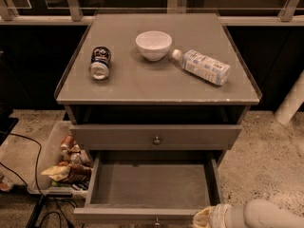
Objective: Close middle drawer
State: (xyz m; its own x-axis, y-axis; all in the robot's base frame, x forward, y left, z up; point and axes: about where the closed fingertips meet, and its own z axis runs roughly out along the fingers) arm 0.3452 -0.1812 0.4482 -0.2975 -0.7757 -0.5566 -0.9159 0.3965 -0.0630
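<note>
The middle drawer [152, 184] is pulled far out of the grey-brown cabinet, and its bare grey inside shows. Its flat front runs along the bottom edge of the view, with a small round knob [156, 221] at its middle. My gripper [206, 217] is at the bottom right, up against the right end of that drawer front. The white forearm [270, 215] stretches off to the right behind it. The top drawer front [118, 137], with its own knob, sits shut above the open drawer.
On the cabinet top [142, 82] lie a can [100, 63] on its side, a white bowl [153, 44] and a plastic bottle [203, 66] on its side. A bin of snacks [66, 163] and cables [33, 175] are on the floor at the left. Speckled floor [266, 160] lies to the right.
</note>
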